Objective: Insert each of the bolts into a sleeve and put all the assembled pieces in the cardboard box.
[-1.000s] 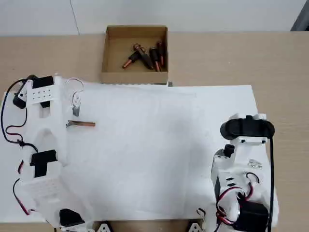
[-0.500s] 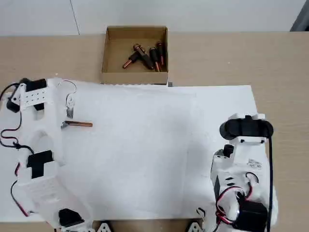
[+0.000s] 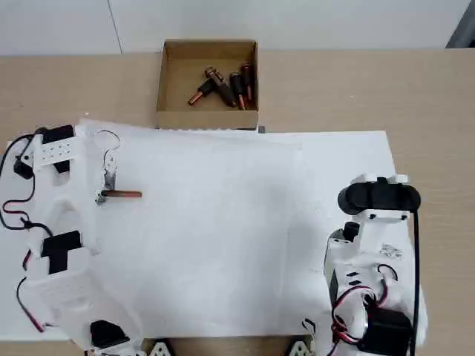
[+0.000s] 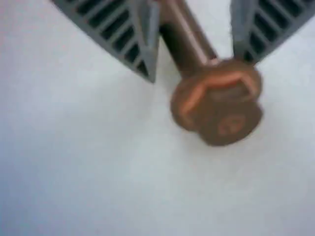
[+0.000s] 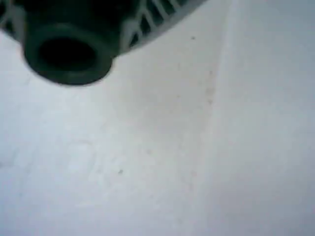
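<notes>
1. Your left jaws sit low over the white sheet (image 3: 245, 222) on the left side of the counter (image 3: 334, 89). They straddle the shank of the bolt (image 4: 216, 105) just behind its head. They are part open: one jaw lies against the shank, and a sliver of sheet shows between the shank and the other jaw, but the bolt is gripped, wedged aslant between them.
2. The bolt is held above the sheet, well apart from the cardboard box (image 3: 169, 81). Its shank points toward the middle, which I judge leaves the free end clear for a sleeve.
3. Your right jaws look closed on a black sleeve (image 5: 66, 56). It hangs above the sheet with its open bore facing the wrist camera, probably waiting as this bolt's mate.
4. The box, at the far edge of the counter, already holds several assembled pieces (image 3: 226, 83), so this looks like a late pair.
5. Keep your grip near the head. A round shank could roll out of a loose pinch.
</notes>
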### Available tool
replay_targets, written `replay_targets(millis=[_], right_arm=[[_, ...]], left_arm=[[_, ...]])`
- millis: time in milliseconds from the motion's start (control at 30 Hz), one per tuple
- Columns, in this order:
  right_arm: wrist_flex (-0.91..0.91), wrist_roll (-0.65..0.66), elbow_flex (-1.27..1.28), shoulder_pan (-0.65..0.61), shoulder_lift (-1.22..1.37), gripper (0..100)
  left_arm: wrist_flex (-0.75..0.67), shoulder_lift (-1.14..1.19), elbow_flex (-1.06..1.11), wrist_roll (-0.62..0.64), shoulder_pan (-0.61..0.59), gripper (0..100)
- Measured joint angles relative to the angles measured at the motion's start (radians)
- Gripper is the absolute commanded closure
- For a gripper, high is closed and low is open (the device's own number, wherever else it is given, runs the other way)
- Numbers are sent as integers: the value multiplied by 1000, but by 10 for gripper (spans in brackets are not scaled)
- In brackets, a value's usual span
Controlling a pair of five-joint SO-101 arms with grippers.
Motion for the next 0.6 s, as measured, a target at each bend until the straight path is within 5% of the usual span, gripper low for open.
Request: replay_targets(millis=[600], right_arm=[[0, 0, 0, 0, 0, 995]], left_arm=[[-77, -3, 21, 0, 3, 993]])
